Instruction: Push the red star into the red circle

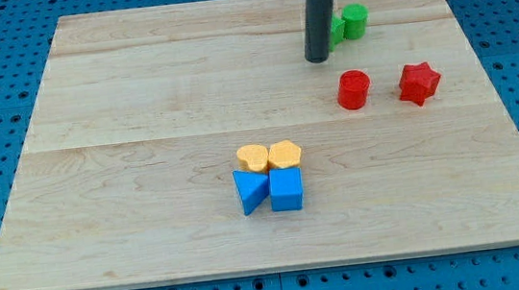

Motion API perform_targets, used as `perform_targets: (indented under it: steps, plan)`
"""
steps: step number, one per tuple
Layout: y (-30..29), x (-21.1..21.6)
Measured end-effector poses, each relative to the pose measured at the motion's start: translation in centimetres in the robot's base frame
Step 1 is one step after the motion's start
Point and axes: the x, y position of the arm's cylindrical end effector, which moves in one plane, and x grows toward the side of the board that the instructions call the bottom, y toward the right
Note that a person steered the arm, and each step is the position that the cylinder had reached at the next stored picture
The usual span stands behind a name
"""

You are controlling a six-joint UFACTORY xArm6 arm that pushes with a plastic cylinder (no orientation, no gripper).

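Red star (419,83) rests near the surface's (139,100) right edge, just right of the red circle (353,90), a small gap between them.
My tip (317,59) stands upright, above-left of the circle, beside the green blocks (347,23); no hand exists. Crossing risks bumping the circle; an off-centre push could spin the star away.

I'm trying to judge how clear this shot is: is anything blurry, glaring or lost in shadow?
Camera view: lighting is even and soft, with no harsh glare on the wooden board; the red star and red circle look sharp, casting only faint shadows; my tip is crisp, though the rod hides part of a green block; the board's edges taper toward the view's top, from perspective.
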Motion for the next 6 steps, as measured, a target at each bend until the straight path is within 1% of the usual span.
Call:
perform_targets:
  steps: [1,2,3,4,5,6]
  plan:
    - [2.5,-2.3]
    - [4.8,-3.5]
    - [8.8,-1.3]
    - [15.9,0.4]
    - [16.4,5.6]
    - [13.3,9.1]
